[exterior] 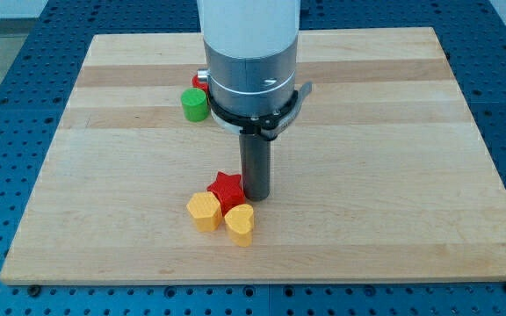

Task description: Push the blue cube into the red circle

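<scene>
My tip (pixel 256 197) is resting on the wooden board (pixel 393 175) near its bottom edge, just beside the red star block (pixel 227 188), with two yellow blocks (pixel 206 211) lying just below. There is no pincer on this rod, so none can be called apart or together. No blue cube is showing; the arm may be hiding it. A green cylinder (pixel 194 104) is sitting toward the top edge, a red block (pixel 198 81), perhaps the circle, peeking out behind it. The cube should be light, stiff, and slide easily if pushed squarely on one face. No containers are showing.

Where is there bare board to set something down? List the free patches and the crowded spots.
Free: the board on the view's right of my tip, and its left side below the green cylinder. Crowded: red star, yellow block and yellow heart, bunched at my tip.
</scene>
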Robot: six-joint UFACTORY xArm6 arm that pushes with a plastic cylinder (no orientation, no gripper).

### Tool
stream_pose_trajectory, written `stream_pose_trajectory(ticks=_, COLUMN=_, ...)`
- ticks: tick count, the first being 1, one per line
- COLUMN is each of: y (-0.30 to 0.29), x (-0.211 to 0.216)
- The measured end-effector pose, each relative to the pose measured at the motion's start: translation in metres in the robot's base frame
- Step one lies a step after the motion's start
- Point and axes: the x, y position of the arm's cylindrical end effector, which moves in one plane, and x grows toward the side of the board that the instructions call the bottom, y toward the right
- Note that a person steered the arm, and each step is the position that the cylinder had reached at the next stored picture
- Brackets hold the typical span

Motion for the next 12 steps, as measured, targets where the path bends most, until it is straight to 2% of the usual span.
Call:
stream_pose_trajectory(ticks=1, y=0.000, x=0.000)
stream_pose_trajectory(ticks=2, y=0.008, x=-0.029)
stream_pose_trajectory(ticks=3, y=0.037, x=-0.091)
stream_pose_trajectory(ticks=5, y=0.055, x=-0.148)
stream_pose_trajectory(ticks=6, y=0.021, x=-0.162)
stream_pose_trajectory(ticks=8, y=-0.010, x=-0.196)
stream_pose_trajectory(ticks=12, y=-0.002, x=-0.181)
